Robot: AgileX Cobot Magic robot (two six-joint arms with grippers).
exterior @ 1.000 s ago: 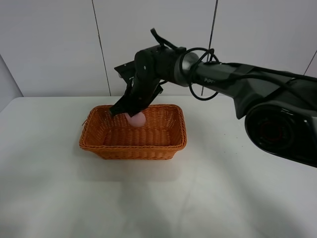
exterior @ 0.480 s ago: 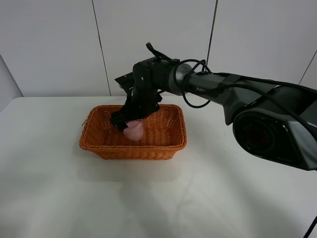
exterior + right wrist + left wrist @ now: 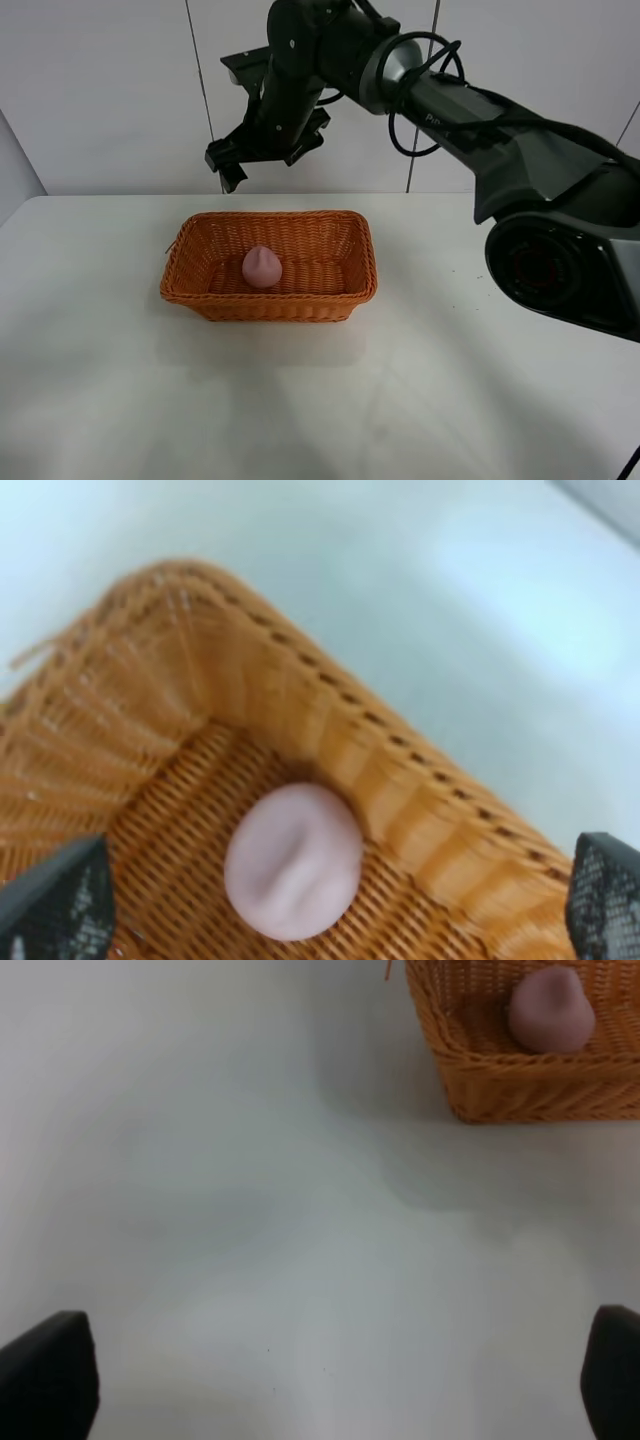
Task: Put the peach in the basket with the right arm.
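The pink peach (image 3: pixel 261 267) lies on the floor of the orange wicker basket (image 3: pixel 270 304), left of its middle. My right gripper (image 3: pixel 227 166) hangs open and empty high above the basket, apart from the fruit. From the right wrist view I look down on the peach (image 3: pixel 293 861) inside the basket's braided rim (image 3: pixel 400 780), with both fingertips (image 3: pixel 55 905) spread wide at the frame's corners. In the left wrist view, the open left gripper (image 3: pixel 328 1380) hovers over bare table, with the basket (image 3: pixel 540 1095) and peach (image 3: pixel 550 1008) some way beyond it.
The basket stands on a white table (image 3: pixel 420 400) that runs back to a white panelled wall (image 3: pixel 100 90). The right arm's black links and looped cables (image 3: pixel 425 90) stretch in from the right, above the table's back part.
The right gripper has let go of the peach, which now rests in the basket. The gripper has risen from inside the basket to well above it and slightly left.
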